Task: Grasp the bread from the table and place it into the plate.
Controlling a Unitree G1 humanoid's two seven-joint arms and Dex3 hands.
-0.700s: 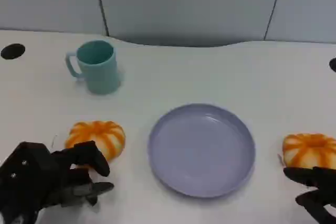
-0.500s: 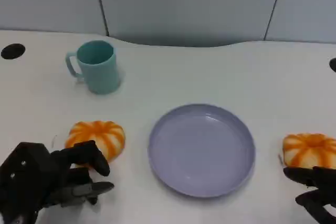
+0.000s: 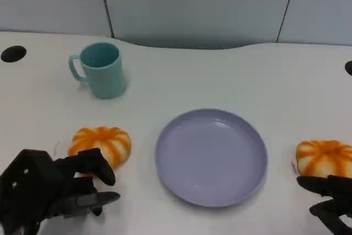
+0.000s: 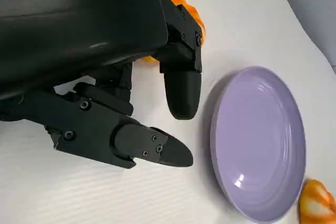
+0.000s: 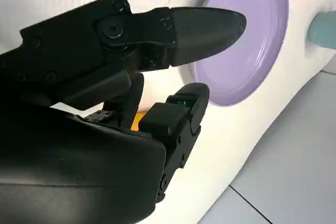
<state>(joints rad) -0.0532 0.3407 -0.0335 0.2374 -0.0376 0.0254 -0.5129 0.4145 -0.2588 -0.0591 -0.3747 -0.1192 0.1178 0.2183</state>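
Two orange-striped bread rolls flank the lavender plate (image 3: 212, 157), which I'll use as my landmark: one bread roll (image 3: 100, 143) lies to the plate's left, the other bread roll (image 3: 324, 157) to its right, both on the white table (image 3: 231, 75) and neither yet inside the plate. A teal mug (image 3: 100, 70) stands beyond the plate, off to its left and well apart from it.

My left hand (image 3: 52, 188) sits on the near side of the left roll, fingers nearly closed and holding nothing; one fingertip looks just beside or touching the roll's near edge, though I cannot tell which. In the left wrist view the fingers (image 4: 181, 85) reach past the roll toward the plate with a gap between them. My right hand (image 3: 333, 202) is at the near side of the right roll, spread and also empty, fingers apart in the right wrist view.

I judge this to be the approach step, before any grasp. Next, I'd need to bring one hand forward over its roll, close the fingers around the soft sides without crushing, lift, and carry it sideways over the plate's rim.
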